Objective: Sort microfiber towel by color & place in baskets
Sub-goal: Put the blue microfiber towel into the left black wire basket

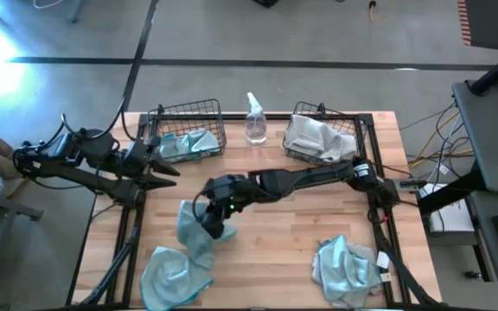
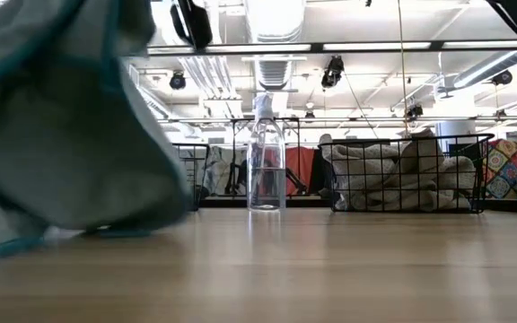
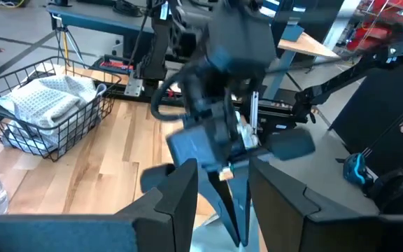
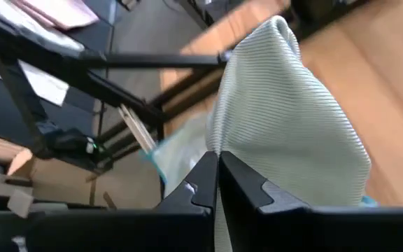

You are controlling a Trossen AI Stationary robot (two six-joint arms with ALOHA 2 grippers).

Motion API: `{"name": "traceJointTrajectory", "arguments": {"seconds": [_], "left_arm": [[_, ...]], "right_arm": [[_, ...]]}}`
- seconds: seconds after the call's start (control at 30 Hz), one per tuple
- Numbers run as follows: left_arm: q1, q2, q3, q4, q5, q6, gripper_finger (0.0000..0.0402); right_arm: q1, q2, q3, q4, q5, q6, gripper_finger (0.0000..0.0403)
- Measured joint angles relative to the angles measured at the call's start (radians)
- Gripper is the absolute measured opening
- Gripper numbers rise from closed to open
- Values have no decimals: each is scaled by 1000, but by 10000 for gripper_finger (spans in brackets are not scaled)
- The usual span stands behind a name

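A teal towel (image 2: 56, 117) hangs close to the low camera, clamped in the right gripper (image 1: 217, 226), whose fingers are pressed together on it at seven o'clock on the counter (image 1: 292, 259). The left gripper (image 1: 169, 166) waits at ten o'clock, fingers apart. Two baskets (image 1: 188, 130) sit at twelve o'clock, either side of a spray bottle (image 1: 255, 121).

Bright overhead light — perhaps motion-blurred foreground

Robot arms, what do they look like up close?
Both are dark, jointed arms strung with black cables. The left end effector has two broad, flat black fingers. The right end effector has angular black fingers too, and a small green light glows near its wrist.
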Motion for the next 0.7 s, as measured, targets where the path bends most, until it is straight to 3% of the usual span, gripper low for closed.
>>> {"name": "traceJointTrajectory", "arguments": {"seconds": [0.53,0.7], "left_arm": [[0,-106,0,-42,-1,0,113],[0,-135,0,-57,-2,0,113]], "right_arm": [[-146,-1,161,14,60,-105,8],[-209,-1,219,106,71,-130,8]]}}
